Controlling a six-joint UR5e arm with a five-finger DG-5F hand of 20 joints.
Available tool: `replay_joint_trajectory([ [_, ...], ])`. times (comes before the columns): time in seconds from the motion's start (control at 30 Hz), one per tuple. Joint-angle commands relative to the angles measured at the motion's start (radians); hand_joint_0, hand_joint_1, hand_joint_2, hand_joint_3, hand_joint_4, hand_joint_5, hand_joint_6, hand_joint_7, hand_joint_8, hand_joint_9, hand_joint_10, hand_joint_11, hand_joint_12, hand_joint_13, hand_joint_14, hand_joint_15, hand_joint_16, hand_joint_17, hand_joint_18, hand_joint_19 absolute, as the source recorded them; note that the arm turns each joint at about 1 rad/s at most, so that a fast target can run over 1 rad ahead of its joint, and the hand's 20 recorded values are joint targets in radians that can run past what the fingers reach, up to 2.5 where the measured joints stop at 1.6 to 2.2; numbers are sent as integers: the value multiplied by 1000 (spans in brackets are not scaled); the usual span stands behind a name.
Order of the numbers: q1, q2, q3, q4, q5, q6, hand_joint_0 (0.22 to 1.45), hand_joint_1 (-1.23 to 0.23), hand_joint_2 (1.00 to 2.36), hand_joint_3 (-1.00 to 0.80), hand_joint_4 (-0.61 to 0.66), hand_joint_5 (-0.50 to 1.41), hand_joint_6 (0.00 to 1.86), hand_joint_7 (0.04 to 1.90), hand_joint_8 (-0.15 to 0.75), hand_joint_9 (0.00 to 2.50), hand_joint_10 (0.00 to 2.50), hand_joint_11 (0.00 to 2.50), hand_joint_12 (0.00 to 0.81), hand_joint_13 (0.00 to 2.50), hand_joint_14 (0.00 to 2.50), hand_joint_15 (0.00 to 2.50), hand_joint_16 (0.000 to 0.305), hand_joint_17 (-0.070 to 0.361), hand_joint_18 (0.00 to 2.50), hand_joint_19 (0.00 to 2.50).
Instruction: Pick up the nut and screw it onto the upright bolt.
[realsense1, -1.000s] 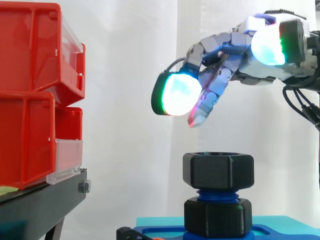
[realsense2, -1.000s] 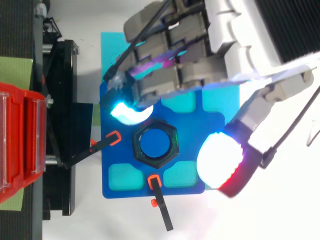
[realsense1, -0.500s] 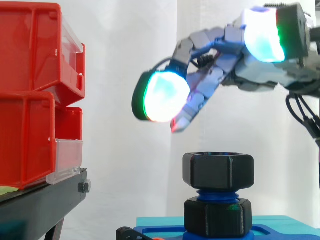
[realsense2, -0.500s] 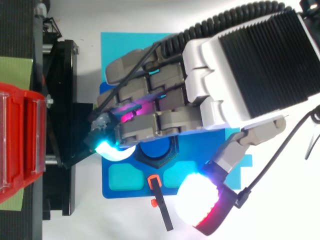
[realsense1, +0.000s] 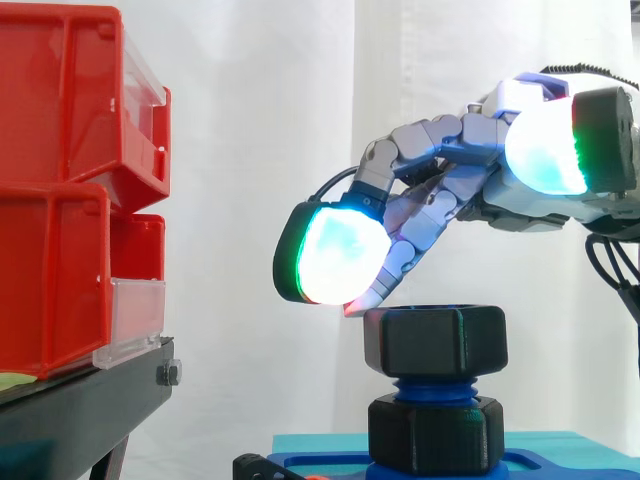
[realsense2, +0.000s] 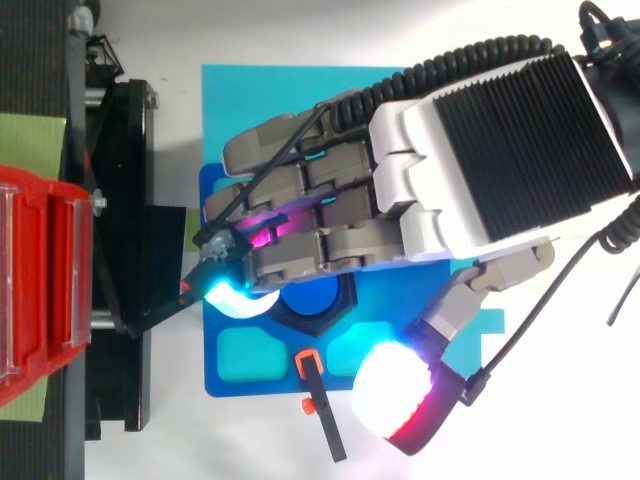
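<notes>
A black, hexagonal nut is seen seated atop the blue threaded bolt; the robot hand is spread open just above, grasping nothing.

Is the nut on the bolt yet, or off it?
On. The black nut sits level around the top of the blue bolt, with threads showing beneath it.
</notes>
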Motion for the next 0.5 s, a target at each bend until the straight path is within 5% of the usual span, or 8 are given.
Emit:
replay_joint_trajectory([
  [0.0,1,-1,-6,6,4,-16,494,-139,1000,-500,181,-139,502,668,211,819,0,0,232,553,0,0,29,65,331,103],
  [0.47,-2,-33,-8,73,9,31,497,-140,1000,-500,183,-130,502,712,215,818,0,0,236,555,0,0,28,64,326,101],
])
